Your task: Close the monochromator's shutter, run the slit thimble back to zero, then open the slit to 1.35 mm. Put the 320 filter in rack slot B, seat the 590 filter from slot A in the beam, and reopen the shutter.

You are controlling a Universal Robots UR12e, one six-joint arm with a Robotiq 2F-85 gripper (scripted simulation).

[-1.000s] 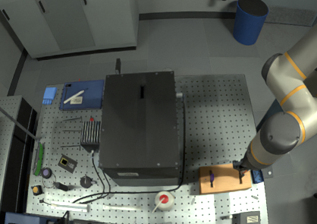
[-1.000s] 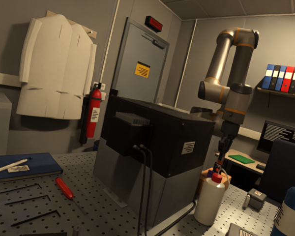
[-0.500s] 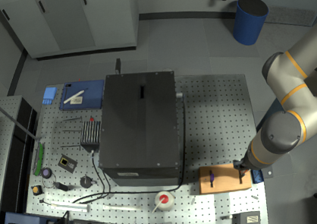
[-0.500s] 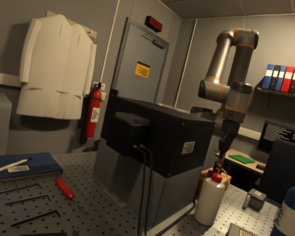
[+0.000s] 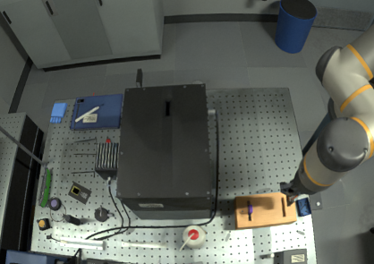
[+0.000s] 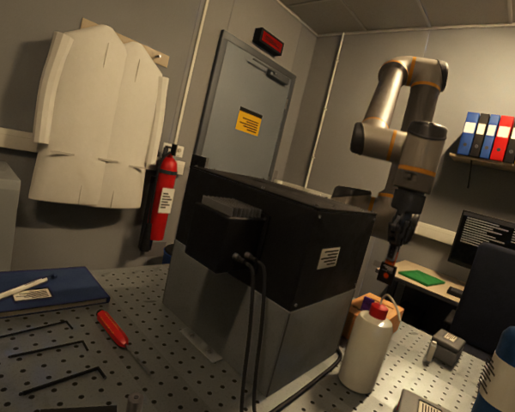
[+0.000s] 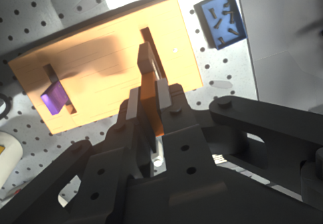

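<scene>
At the right front of the perforated table sits the orange wooden filter rack (image 5: 265, 211) (image 7: 106, 71), next to the black monochromator box (image 5: 165, 151) (image 6: 267, 248). One rack slot holds a purple filter (image 7: 54, 98) (image 5: 249, 209). The other slot (image 7: 151, 53) is open under my gripper. An orange filter in a dark frame (image 7: 149, 105) (image 6: 386, 271) hangs lifted above that slot, its lower part hidden behind my fingers in the wrist camera. My gripper (image 7: 149, 93) (image 6: 393, 253) is clamped closed around this orange filter.
A white squeeze bottle with a red cap (image 5: 193, 236) (image 6: 365, 346) stands left of the rack. A blue tray of screws (image 7: 221, 18) (image 5: 303, 206) lies right of it. Cables (image 6: 251, 328) run from the box. A blue notebook (image 5: 96, 112) and hex keys lie far left.
</scene>
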